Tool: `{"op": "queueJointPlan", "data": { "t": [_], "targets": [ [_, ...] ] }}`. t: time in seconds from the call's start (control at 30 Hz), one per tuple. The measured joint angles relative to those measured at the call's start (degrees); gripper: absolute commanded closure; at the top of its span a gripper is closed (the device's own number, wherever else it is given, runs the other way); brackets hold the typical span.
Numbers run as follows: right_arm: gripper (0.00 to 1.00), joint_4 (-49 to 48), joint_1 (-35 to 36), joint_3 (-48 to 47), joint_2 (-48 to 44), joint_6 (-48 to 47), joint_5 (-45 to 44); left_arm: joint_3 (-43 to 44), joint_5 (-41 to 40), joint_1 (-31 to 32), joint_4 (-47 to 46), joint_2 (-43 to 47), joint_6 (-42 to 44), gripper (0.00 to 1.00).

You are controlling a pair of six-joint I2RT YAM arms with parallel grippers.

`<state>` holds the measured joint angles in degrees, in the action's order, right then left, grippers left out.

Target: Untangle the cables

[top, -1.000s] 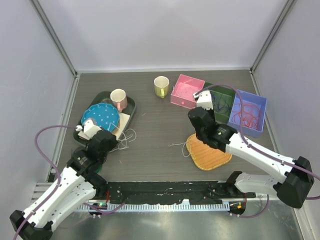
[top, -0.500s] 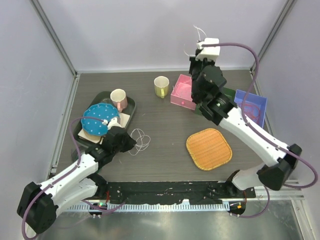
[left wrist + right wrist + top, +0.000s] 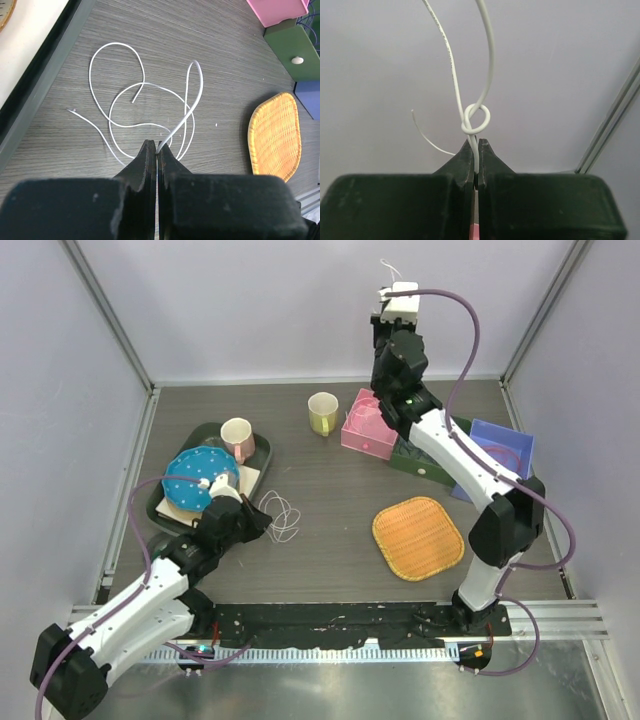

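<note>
Since half a second ago the right end effector has climbed higher and swung back toward the rear wall; the left end effector sits about where it was, low over the table.

Both are pinched fully closed. The right one nips a white cable that leaves its fingertips and rises beyond them. The left one grips another white cable at its tips.

The main risk is the small overhand knot sitting just beyond the right fingertips; any further pull along that strand would likely cinch it tight. So thin a wire could also slide out of the pinch.

Just ahead of the left fingertips the cable lies slack on the table in several overlapping loops with a loose tail to their left; dragging it could draw those crossings into a snag.

No strand shows between the two cables, so I cannot tell whether they join.
</note>
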<state>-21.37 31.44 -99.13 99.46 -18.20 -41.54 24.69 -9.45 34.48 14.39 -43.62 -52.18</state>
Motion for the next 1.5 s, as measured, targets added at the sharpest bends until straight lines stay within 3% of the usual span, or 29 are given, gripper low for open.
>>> {"op": "queueJointPlan", "data": {
  "t": [0.47, 0.63, 0.87, 1.1, 1.13, 1.23, 1.43, 1.5],
  "targets": [
    [0.99, -1.1, -3.9, 3.1, 13.9, 2.3, 2.7, 0.0, -1.0, 0.0, 0.2, 0.3, 0.2, 1.00],
    [0.99, 0.8, -4.3, 7.2, 15.6, 8.7, 2.7, 0.0, -1.0, 0.0, 0.3, 0.5, 0.2, 1.00],
    [0.98, 10.5, -5.3, 9.6, 18.9, 22.2, 3.3, 0.0, -1.1, 0.0, 0.4, 1.0, 0.2, 1.00],
    [0.74, 19.3, -6.2, 11.1, 19.3, 30.3, 3.8, -0.1, -1.0, 0.0, 0.5, 1.0, 0.2, 1.00],
    [0.62, 20.0, -6.3, 11.1, 19.4, 30.6, 4.2, -0.1, -1.0, 0.0, 0.5, 0.9, 0.2, 1.00],
    [0.44, 22.4, -6.4, 10.6, 19.4, 30.6, 5.7, -0.1, -0.8, 0.0, 0.4, 0.9, 0.2, 1.00],
    [0.23, 27.3, -6.4, 6.9, 18.5, 29.3, 9.1, -0.1, 0.1, 0.0, 0.4, 0.9, 0.1, 1.00],
    [0.21, 27.8, -6.4, 7.7, 16.4, 28.7, 11.2, -0.1, 0.4, 0.0, 0.3, 0.9, 0.1, 1.00]
  ]
}}
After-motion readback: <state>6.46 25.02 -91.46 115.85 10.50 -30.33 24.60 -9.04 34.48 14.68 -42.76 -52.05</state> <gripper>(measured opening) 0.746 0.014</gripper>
